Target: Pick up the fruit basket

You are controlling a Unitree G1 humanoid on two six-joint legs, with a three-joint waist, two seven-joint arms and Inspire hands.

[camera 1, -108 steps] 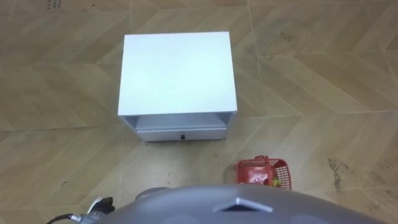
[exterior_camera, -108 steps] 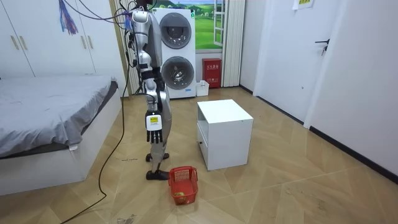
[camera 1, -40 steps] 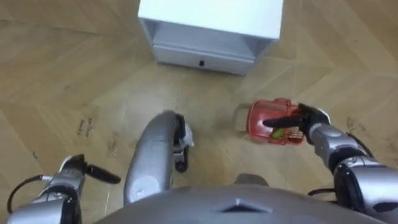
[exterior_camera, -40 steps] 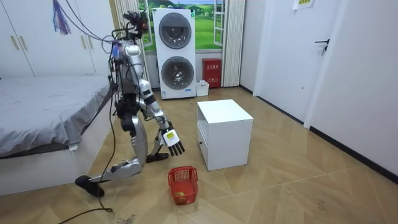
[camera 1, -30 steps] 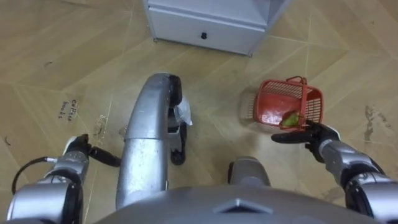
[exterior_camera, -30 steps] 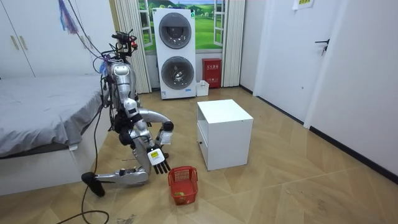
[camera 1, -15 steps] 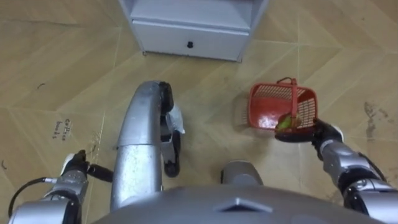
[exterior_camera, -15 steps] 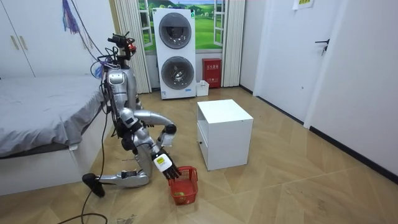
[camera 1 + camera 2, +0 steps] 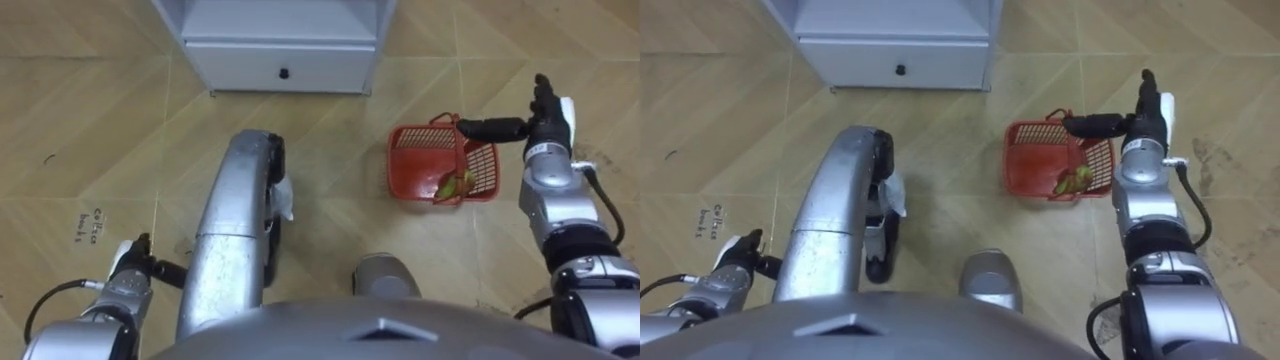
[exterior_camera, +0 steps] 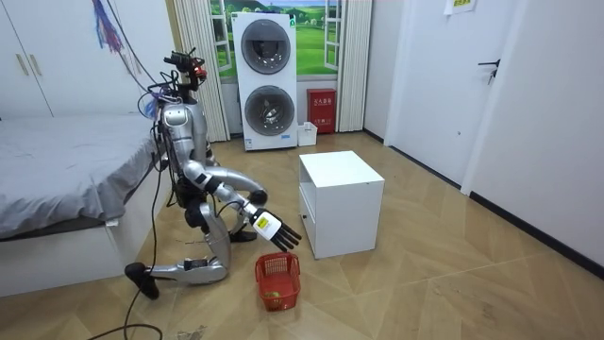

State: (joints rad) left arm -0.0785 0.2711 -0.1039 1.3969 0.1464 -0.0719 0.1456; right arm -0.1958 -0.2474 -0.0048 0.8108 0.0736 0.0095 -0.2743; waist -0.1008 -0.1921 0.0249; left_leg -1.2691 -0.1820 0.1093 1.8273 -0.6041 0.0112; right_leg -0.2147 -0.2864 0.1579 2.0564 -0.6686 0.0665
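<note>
On the floor (image 9: 330,140) at my right, the fruit basket (image 9: 415,165) stands free; my right hand (image 9: 547,120) hovers open just above it. Catching one edge alone could tip it, spilling fruit (image 9: 452,186).

Pretty clearly a staged test room, made up as a bedroom doubling as laundry space. Bed (image 10: 66,179) with grey sheets on the left, white wardrobe (image 10: 57,57) behind it, stacked washer and dryer (image 10: 264,80) at the far wall with curtains (image 10: 351,66) beside them. Small white cabinet (image 10: 340,203) mid-room, herringbone wood floor (image 10: 434,283), white door (image 10: 429,76) on the right.
</note>
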